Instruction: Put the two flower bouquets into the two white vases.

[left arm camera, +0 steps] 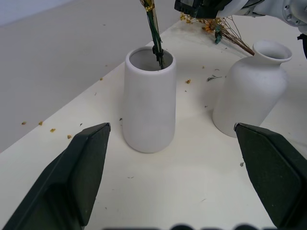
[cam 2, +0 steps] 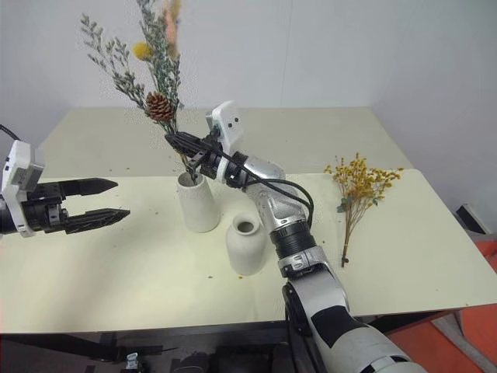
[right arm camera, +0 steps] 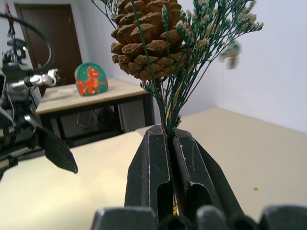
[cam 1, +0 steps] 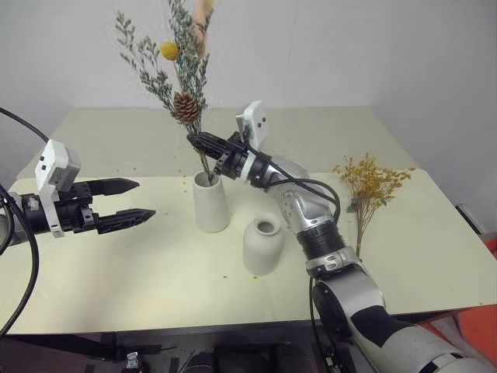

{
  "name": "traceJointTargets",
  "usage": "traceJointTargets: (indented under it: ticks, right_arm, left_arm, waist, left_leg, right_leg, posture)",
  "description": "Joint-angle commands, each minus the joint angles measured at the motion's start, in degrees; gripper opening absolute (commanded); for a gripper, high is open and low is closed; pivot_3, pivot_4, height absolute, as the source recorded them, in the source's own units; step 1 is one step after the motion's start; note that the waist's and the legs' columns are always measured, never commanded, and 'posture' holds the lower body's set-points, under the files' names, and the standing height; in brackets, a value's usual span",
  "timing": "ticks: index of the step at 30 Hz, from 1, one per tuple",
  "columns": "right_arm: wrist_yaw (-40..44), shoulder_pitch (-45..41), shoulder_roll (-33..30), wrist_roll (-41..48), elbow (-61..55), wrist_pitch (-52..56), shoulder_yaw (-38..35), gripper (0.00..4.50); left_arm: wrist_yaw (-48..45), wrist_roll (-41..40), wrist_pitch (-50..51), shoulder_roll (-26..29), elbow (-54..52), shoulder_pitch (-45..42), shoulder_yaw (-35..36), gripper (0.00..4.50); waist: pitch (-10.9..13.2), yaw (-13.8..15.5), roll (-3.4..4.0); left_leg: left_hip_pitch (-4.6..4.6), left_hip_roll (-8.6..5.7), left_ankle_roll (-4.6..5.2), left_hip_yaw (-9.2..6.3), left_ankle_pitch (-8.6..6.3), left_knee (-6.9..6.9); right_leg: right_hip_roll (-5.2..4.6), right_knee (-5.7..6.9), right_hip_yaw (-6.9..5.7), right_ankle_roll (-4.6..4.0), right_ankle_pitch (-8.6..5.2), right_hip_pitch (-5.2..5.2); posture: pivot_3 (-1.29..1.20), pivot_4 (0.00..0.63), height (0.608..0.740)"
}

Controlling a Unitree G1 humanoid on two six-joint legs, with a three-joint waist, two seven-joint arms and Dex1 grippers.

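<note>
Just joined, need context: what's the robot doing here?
The right gripper is shut on the pinecone bouquet, whose stem ends are inside the mouth of the taller vase. The left gripper hovers open beside it. The yellow bouquet lies on the table; the rounded vase is empty.

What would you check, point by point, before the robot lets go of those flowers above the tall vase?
1. Grip: the right gripper is shut on the stems of the pinecone bouquet. Ok.
2. Stems in the mouth: the left wrist view shows the stem tips inside the rim of the tall vase. Ok.
3. Depth: whether the stems reach the bottom. Cannot tell.
4. Tall vase upright on the table. Ok.
5. Left gripper open and apart from the vase. Ok.
6. Second job: the yellow bouquet lies on the table, and the short vase is empty. Not ok.
</note>
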Motion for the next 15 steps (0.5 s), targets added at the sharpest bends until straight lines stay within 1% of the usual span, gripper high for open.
traceJointTargets:
  ticks: [1,8,14,15]
  right_arm:
    - [0.5,0.2,-0.3,-0.8,-2.2,-2.2,0.4,0.04]
    - [-1.0,0.7,0.2,-2.4,-1.6,-4.6,0.3,0.04]
    - [-1.7,0.3,0.7,-1.8,-1.4,-5.4,-0.7,0.04]
    - [-1.8,0.3,0.7,-1.8,-1.6,-5.5,-0.8,0.62]
  left_arm:
    - [0.4,0.0,-1.4,0.3,-1.2,-1.5,0.1,4.5]
    - [0.5,0.3,-2.0,0.4,-0.6,-2.1,-0.5,4.5]
    - [0.5,0.5,-2.5,0.5,-0.2,-1.9,-0.3,4.5]
    - [0.5,0.5,-2.5,0.5,-0.2,-1.8,-0.2,4.5]
  waist:
    - [0.0,0.0,0.0]
    - [0.0,-0.1,0.0]
    - [0.0,0.0,0.0]
    - [0.0,0.0,0.0]
  left_leg:
    - [0.0,0.0,0.0,0.0,0.0,0.0]
    - [-0.01,0.0,0.0,0.0,0.0,0.0]
    - [0.0,0.0,0.0,0.0,0.0,-0.01]
    - [0.0,0.0,0.0,0.0,0.0,-0.01]
  right_leg:
    - [0.0,0.0,0.0,0.0,0.0,0.0]
    - [0.0,-0.01,0.0,0.0,0.0,0.0]
    - [0.01,-0.01,0.0,0.0,0.0,-0.01]
    - [0.0,-0.01,0.0,0.0,0.0,0.0]
  posture:
    - [0.0,0.15,0.74]
    - [0.0,0.15,0.74]
    - [0.0,0.15,0.74]
    - [0.0,0.15,0.74]
